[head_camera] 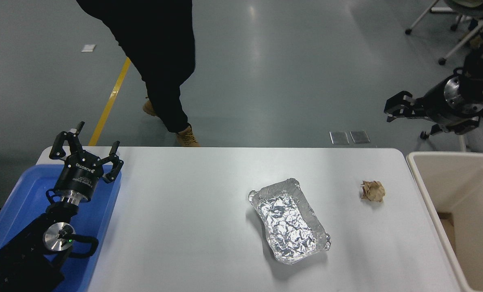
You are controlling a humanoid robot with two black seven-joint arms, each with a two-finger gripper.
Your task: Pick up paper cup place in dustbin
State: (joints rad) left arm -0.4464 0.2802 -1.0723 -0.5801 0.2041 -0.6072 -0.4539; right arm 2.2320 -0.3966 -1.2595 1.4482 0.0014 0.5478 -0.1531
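dustbin (424, 190) at table's (192, 227) right edge; right gripper (389, 110) raised beyond it, grip unclear.

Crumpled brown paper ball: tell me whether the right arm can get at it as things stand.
Probably yes. The paper ball lies alone on the white table, apart from the foil tray and the dustbin, open from above. The right gripper hangs raised beyond the table's far right corner.

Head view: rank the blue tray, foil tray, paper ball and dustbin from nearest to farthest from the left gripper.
1. Blue tray, directly under the left gripper, at the table's left edge.
2. Foil tray, mid-table.
3. Paper ball, right side.
4. Dustbin, beyond the table's right edge.
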